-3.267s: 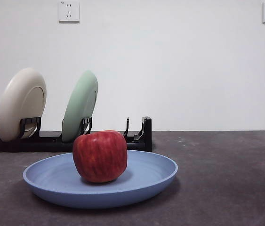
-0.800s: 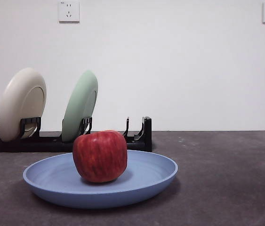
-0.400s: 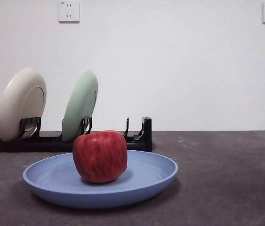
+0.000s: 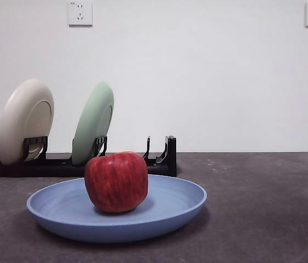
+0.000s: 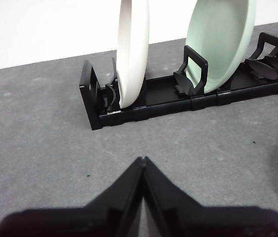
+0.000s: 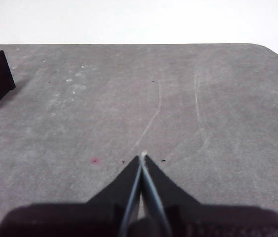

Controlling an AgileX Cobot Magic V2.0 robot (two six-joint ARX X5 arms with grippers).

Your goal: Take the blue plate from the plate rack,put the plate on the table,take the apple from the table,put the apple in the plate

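Table [image 4: 263,208], dark grey, mottled: bears blue plate [image 4: 164,211] near the front and long black plate rack [image 4: 162,164] just behind it.

No text, label, brand or number can be read anywhere. The two wall sockets [image 4: 80,13] carry tiny marks at their top corners, too small to make out.

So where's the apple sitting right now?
In the front view the apple rests inside the blue plate on the table, just in front of the plate rack.
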